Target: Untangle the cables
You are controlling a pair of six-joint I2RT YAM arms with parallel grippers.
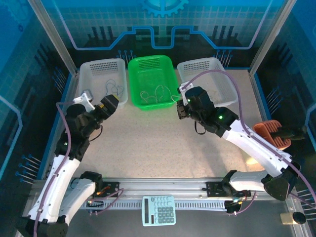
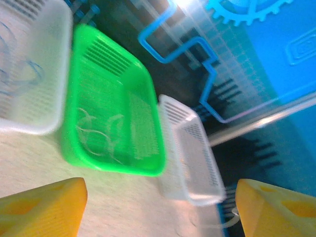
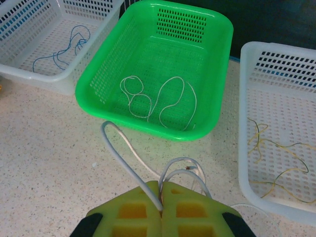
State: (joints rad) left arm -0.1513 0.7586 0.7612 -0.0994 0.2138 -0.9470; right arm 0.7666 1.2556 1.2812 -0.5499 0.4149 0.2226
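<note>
My right gripper [image 3: 161, 185] is shut on a whitish cable [image 3: 121, 153] whose loops rise over the table in front of the green basket [image 3: 94, 81]. In the top view that gripper [image 1: 182, 98] hangs by the green basket's right front corner. Another whitish cable [image 3: 158, 98] lies looped inside the green basket. A blue cable [image 3: 64, 49] lies in the left white basket [image 3: 29, 76], and a yellowish cable [image 3: 276, 153] in the right white basket [image 3: 244, 123]. My left gripper [image 2: 160, 212] is open with nothing between its yellow fingers [image 2: 44, 207]; it [image 1: 111, 102] hovers at the left basket's front edge.
The three baskets stand side by side along the table's far edge [image 1: 101, 66] [image 1: 133, 84] [image 1: 207, 64]. A pale calculator [image 1: 159, 210] lies on the near rail. An orange object [image 1: 269, 133] sits at the table's right edge. Cage posts frame both sides.
</note>
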